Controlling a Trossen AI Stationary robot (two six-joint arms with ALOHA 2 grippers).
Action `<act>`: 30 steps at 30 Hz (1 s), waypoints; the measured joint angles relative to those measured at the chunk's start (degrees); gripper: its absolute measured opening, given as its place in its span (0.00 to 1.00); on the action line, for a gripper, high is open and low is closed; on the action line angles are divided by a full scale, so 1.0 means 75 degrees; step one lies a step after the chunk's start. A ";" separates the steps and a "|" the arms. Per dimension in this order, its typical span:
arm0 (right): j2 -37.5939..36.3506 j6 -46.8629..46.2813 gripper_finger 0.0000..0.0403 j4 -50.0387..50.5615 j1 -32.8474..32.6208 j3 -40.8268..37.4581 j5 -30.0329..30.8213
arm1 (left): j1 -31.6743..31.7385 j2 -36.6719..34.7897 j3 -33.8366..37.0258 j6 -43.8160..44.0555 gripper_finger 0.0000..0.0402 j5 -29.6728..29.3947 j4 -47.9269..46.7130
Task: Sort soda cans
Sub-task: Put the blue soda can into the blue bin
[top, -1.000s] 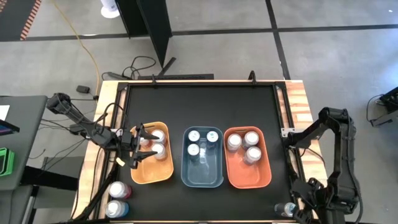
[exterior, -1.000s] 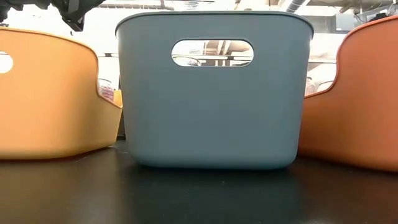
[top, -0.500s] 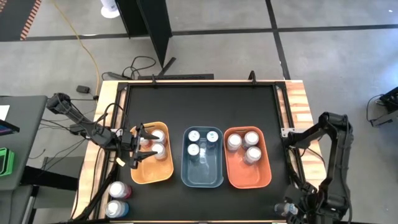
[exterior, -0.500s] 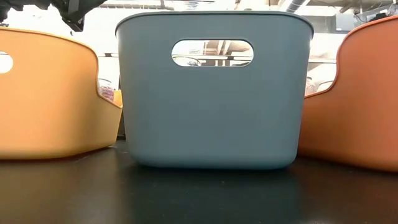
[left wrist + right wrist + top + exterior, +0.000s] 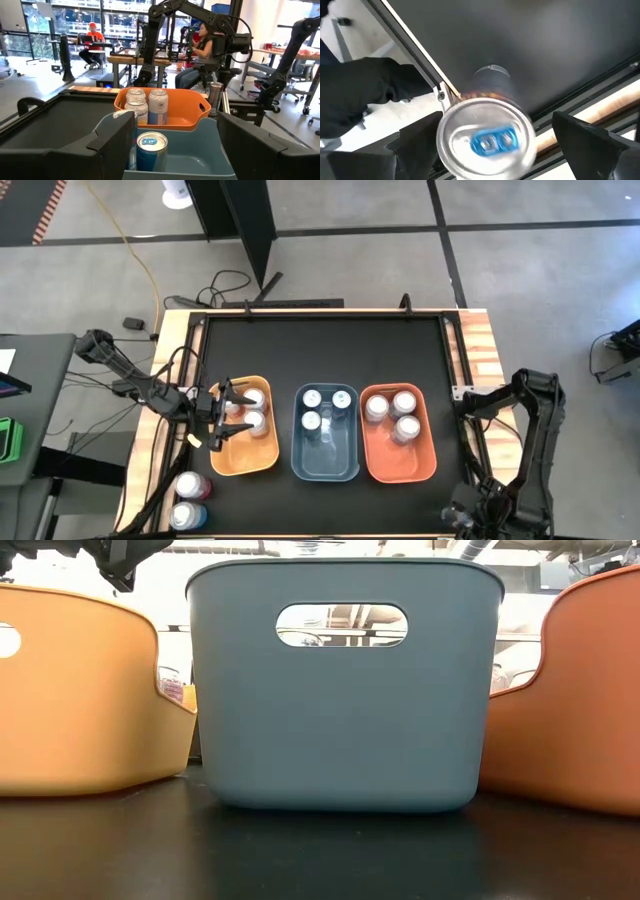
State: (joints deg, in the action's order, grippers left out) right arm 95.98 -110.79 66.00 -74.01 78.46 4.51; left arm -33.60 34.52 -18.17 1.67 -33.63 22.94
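A: right gripper [image 5: 485,165] spread wide around blue-tab can [image 5: 486,137] at table's near right corner [image 5: 452,525], not clamped; off-centre close tips it over the edge.

B: left gripper [image 5: 218,423] open, empty, over orange bin [image 5: 243,463]; no risk there.

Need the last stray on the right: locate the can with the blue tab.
The blue-tab can stands at the table's near right corner, between the right hand's open fingers.
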 joint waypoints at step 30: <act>0.0496 0.2746 0.57 0.1115 0.1683 0.1331 -0.0998 | -0.0001 -0.0009 0.0000 -0.0262 0.69 0.0006 -0.0344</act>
State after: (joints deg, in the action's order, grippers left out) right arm 99.70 -90.19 74.36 -61.39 88.44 -2.98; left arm -33.60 34.46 -18.17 -0.30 -33.58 20.36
